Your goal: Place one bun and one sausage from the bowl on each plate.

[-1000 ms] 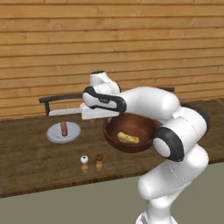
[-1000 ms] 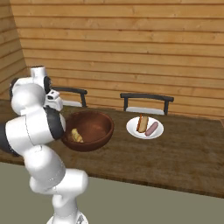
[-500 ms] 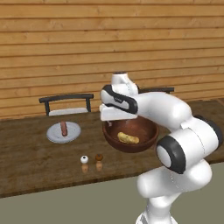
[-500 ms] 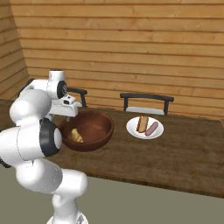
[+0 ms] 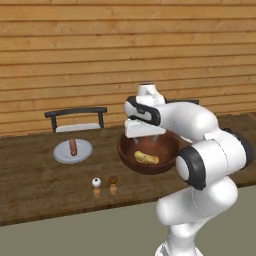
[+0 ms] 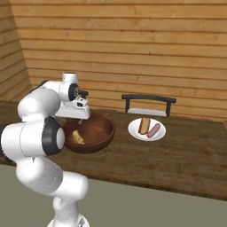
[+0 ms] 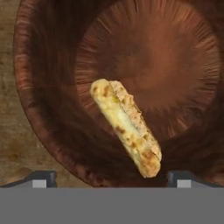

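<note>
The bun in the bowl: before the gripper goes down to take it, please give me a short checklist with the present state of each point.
1. Gripper open and holding nothing: ok.
2. Yellowish bun alone in the bowl, nothing lying on it: ok.
3. Gripper above the bowl, bun between the fingertips line: roughly ok; the bun lies diagonal to it.
4. Left plate has a sausage but no bun: target free, ok.
5. Right plate already has its bun and sausage: ok.
6. Height above the bun: cannot tell.
</note>
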Robot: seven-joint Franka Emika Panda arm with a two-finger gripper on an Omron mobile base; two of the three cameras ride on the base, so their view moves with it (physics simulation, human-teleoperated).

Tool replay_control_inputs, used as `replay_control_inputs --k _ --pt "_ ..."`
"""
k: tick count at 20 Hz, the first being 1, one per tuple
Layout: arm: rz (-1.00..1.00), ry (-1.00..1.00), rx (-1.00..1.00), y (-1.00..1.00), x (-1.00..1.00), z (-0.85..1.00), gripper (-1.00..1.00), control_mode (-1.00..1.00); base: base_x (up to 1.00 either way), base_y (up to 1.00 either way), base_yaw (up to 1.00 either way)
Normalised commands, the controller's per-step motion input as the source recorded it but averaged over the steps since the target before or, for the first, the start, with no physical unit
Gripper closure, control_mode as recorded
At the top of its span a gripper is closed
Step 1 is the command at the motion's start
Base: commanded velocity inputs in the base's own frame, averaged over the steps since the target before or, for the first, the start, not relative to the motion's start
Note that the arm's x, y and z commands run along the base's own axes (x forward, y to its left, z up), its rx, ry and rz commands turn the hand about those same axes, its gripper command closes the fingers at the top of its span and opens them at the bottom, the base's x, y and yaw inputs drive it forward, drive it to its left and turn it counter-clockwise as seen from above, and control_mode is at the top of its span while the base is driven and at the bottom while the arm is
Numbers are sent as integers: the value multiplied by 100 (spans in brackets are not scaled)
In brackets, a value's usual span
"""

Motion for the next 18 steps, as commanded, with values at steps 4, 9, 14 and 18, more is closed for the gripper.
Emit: replay_control_inputs --k 4,9,14,18 --pt "38 3 4 -28 20 -50 -100 -100 0 0 0" --pt "29 5 10 -3 37 -41 -100 -100 0 0 0" --pt "14 6 9 0 2 -26 -100 -100 0 0 0" --pt "12 6 5 4 -3 -29 -100 -100 0 0 0"
